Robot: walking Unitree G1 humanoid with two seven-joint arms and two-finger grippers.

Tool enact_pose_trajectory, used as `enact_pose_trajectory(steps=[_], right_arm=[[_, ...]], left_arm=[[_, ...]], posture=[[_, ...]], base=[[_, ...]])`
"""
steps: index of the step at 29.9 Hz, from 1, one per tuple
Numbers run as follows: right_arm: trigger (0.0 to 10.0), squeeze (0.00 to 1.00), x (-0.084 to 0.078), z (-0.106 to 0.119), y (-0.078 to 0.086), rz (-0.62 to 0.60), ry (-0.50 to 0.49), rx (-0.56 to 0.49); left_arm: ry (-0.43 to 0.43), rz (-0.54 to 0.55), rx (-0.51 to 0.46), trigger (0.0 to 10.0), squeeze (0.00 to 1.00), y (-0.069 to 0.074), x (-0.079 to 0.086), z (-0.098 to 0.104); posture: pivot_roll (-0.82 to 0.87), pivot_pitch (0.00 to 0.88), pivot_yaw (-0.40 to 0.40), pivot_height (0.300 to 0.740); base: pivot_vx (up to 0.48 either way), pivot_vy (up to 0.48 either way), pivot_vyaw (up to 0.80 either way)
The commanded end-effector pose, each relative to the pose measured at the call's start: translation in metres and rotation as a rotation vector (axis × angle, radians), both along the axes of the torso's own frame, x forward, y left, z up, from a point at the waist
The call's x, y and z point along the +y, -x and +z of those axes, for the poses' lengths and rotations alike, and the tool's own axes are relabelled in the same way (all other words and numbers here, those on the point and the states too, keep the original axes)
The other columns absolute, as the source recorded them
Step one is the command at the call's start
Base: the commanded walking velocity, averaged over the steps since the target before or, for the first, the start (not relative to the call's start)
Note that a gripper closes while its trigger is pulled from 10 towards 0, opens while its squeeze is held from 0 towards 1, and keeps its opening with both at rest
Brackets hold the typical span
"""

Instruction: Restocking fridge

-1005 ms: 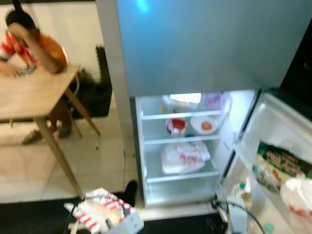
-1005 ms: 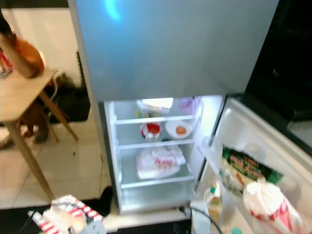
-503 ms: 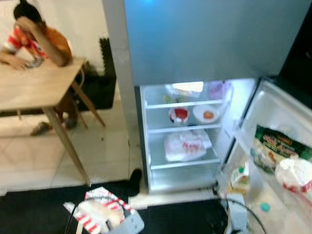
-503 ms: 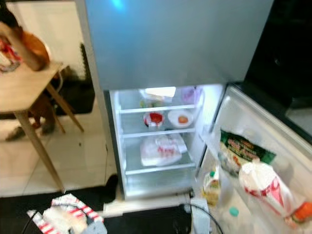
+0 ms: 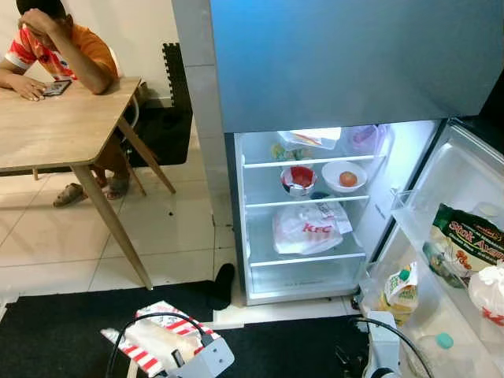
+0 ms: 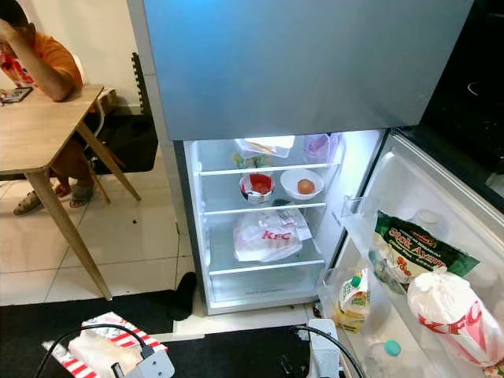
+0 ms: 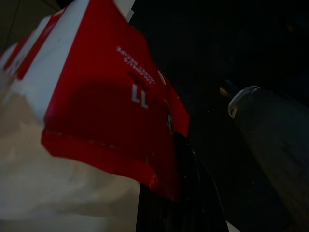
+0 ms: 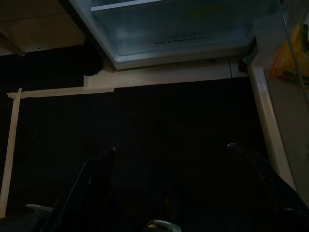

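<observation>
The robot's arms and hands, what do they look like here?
Each wrist is a pale silver-grey housing: the left wrist carries a looping black cable, and so does the right wrist. The right hand has two long, slim, glossy black fingers. The left hand shows as a dark black finger.

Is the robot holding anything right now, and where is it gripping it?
The left gripper holds a red-and-white striped food box, gripped at its lower edge. The right gripper is open, holding nothing.
</observation>
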State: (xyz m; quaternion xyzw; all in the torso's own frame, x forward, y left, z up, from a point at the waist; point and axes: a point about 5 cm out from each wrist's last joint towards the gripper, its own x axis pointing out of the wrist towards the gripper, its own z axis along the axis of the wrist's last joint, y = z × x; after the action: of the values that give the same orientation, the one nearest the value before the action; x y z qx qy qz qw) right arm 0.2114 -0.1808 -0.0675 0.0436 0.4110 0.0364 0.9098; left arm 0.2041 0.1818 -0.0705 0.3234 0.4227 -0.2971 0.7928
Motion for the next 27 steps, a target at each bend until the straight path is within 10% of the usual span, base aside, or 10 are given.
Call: enact_pose_trajectory(steps=[1,27], right_arm=[[10.0,0.00,0.0011,-0.0010,0.0015,-0.012,-0.011,0.007],[10.0,0.00,0.0041,-0.0023,0.0030,-0.025,-0.020,0.010]], left_arm=[[-0.016,-0.016,0.005,10.0,0.00,0.0004,0.0027,0.0001],[-0.013,-0.035,0.003,10.0,0.00,-0.0024,0.0029,0.0023]], posture=[[0.00,0.024,0.017,0.740],[0.00,0.024,0.028,0.740]], base=[[0.315,0.000,0.00],[0.326,0.000,0.00]])
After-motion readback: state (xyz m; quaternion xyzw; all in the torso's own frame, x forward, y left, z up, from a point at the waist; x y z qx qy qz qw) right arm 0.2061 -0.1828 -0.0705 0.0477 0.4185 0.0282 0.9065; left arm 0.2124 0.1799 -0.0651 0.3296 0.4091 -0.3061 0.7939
